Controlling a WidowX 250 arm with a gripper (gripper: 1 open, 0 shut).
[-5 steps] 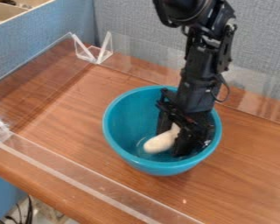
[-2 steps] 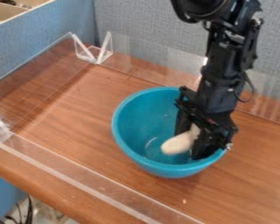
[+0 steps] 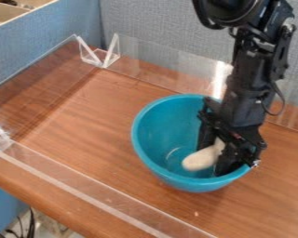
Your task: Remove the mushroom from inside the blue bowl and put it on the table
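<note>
we are seeing the black gripper pointing down into the right side of the round, glossy turquoise-blue plastic bowl, lower right of centre. its jaws are clamping the small cream-stemmed toy mushroom inside the bowl. the bowl is sitting on the brown wood-grain table.

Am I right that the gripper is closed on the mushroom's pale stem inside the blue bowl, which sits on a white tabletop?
Not quite: the table is brown wood-grain, not white, as the camera view shows. The rest stands: the gripper is shut on the mushroom by its pale stem, inside the blue bowl.
</note>
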